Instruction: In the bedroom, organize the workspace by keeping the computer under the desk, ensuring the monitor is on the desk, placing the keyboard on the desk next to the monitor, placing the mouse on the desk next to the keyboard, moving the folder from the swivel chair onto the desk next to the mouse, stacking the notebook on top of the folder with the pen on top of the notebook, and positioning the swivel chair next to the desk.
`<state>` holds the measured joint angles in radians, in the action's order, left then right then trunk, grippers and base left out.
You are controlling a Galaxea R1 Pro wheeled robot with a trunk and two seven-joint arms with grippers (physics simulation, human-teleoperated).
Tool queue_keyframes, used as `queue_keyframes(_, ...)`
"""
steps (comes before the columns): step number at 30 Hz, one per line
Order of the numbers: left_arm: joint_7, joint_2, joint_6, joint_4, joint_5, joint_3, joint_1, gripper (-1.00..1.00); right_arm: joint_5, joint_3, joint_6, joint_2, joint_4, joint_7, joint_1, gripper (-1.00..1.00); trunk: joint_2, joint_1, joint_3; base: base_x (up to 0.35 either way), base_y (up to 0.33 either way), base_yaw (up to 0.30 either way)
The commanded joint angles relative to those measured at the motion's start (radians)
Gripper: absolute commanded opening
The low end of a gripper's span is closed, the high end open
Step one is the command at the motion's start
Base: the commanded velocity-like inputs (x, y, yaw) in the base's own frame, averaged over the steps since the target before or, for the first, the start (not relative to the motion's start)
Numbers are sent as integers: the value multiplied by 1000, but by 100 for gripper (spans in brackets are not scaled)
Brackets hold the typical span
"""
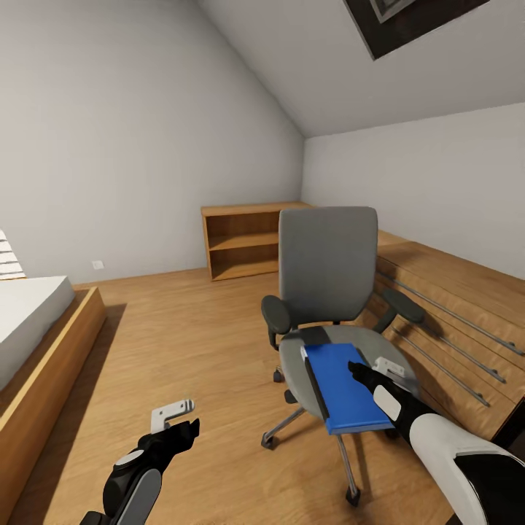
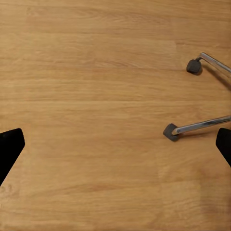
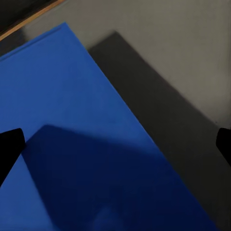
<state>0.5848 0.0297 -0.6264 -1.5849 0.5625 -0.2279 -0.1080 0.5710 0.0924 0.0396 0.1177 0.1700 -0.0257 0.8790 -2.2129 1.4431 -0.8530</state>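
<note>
Folder (image 1: 348, 390), bright blue, lies flat on the grey seat of the swivel chair (image 1: 329, 266), its near corner jutting past the seat's front edge. Right gripper (image 1: 367, 374) hovers just over the folder's right side, jaws spread wide and grasping nothing. Left gripper (image 1: 180, 423) hangs low over the wood floor (image 1: 189, 328), jaws released, near the chair's chrome legs. A bed (image 1: 33, 321) stands at the left, low wooden shelving (image 1: 244, 248) behind

One swivel chair (image 1: 328, 292), one folder (image 1: 343, 386)
</note>
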Motion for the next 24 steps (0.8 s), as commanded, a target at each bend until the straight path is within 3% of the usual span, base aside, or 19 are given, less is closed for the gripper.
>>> queue_keyframes(1, 10, 1, -1, -1, 10, -2, -1, 100, 13, 1, 3, 0, -80, -4, 0, 100, 0, 0, -1, -1, 0, 0)
queue_keyframes(19, 10, 1, -2, -1, 11, -3, -1, 100, 13, 1, 3, 0, -80, -4, 0, 100, 0, 0, -1, -95, 0, 0)
queue_keyframes(24, 10, 1, -2, -1, 11, -3, -1, 100, 13, 1, 4, 0, -80, -4, 0, 100, 35, -19, 15, -2, 0, 0)
